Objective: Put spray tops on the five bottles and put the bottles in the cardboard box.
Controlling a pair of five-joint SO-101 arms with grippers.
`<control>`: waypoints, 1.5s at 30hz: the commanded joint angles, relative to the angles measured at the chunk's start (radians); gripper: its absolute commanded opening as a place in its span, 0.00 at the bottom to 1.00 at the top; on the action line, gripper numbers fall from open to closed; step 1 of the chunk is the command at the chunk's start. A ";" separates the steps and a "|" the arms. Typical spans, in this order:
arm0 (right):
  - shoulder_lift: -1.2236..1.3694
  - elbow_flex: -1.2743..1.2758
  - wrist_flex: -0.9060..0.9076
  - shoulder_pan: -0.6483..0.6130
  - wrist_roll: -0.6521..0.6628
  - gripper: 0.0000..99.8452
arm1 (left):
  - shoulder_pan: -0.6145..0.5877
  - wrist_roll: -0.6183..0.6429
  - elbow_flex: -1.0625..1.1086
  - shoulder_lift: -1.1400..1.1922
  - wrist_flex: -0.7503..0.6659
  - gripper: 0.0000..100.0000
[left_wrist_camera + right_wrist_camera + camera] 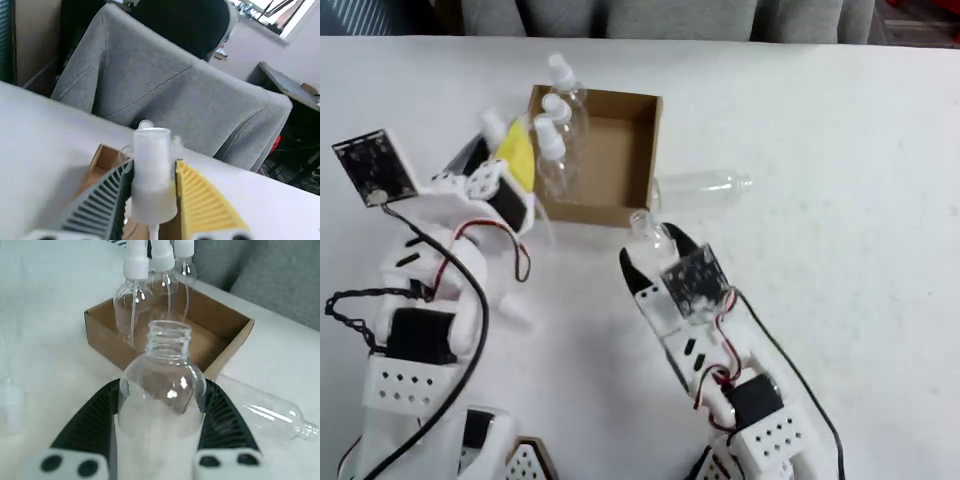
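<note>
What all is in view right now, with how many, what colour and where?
cardboard box: one, brown, mid-table
capped bottles: three, clear with white tops, upright in box
lying bottle: one, clear, uncapped, on table beside box
held bottle: one, clear, uncapped, upright in right tool
loose spray tops: two, white, one in left tool, one lying on table in front of box
table: one, white
chair: one, grey, behind table
left tool: one, grey and yellow, shut on spray top
right tool: one, black, shut on held bottle
</note>
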 commanded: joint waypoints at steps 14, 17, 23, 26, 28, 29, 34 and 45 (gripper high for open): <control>-0.282 0.126 0.039 0.012 -0.133 0.02 | 0.450 -0.371 -0.183 0.047 -0.500 0.02; -0.282 0.126 0.038 0.050 -0.137 0.02 | 0.426 -0.288 -0.293 0.157 -0.387 0.02; -0.282 0.126 0.038 0.065 -0.141 0.02 | 0.414 -0.130 -0.348 0.269 -0.342 0.02; -0.282 0.126 0.038 0.068 -0.143 0.02 | 0.409 -0.057 -0.342 0.282 -0.334 0.02; -0.282 0.126 0.038 0.067 -0.143 0.02 | 0.386 -0.051 -0.328 0.283 -0.342 0.02; -0.282 0.126 0.038 0.064 -0.143 0.02 | 0.378 -0.049 -0.327 0.285 -0.344 0.02; -0.280 0.126 0.038 0.064 -0.143 0.02 | 0.363 -0.048 -0.262 0.286 -0.433 0.02; -0.275 0.126 0.038 0.062 -0.143 0.02 | 0.371 0.037 -0.178 0.288 -0.514 0.02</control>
